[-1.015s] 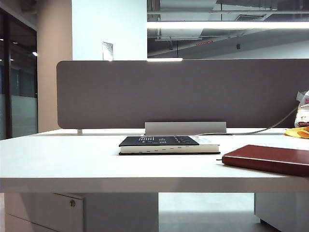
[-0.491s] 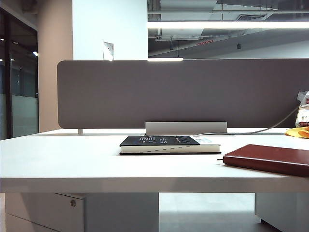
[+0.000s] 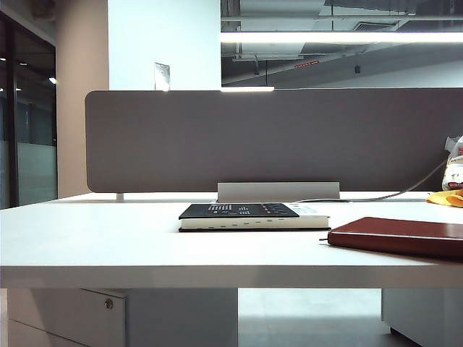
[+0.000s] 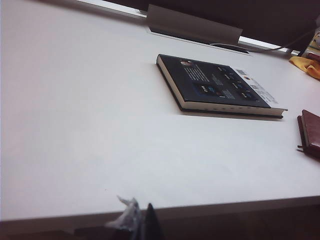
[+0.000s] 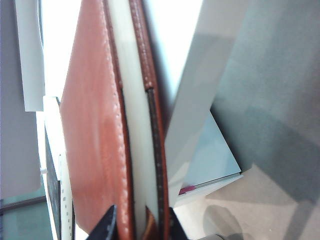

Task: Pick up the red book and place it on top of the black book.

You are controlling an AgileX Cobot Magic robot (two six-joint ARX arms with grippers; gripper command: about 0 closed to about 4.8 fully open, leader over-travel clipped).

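Note:
The red book (image 3: 398,237) lies at the table's right front, its end hanging past the edge. In the right wrist view my right gripper (image 5: 140,222) has one fingertip on each cover of the red book (image 5: 95,125), shut across its pale page edge. The black book (image 3: 246,211) lies flat mid-table, to the left of and behind the red one; it also shows in the left wrist view (image 4: 215,85) and as a sliver (image 5: 50,185) beyond the red cover. My left gripper (image 4: 142,220) hangs shut, holding nothing, off the table's front edge. Neither gripper shows in the exterior view.
A grey partition (image 3: 275,137) closes off the back of the white table (image 3: 108,246), with a grey cable cover (image 3: 278,191) at its foot. A yellow item (image 3: 445,196) and a cable lie at the back right. A cabinet (image 3: 65,311) stands under the table.
The red book's visible end has slid slightly left and now lies flatter. The black book has not moved.

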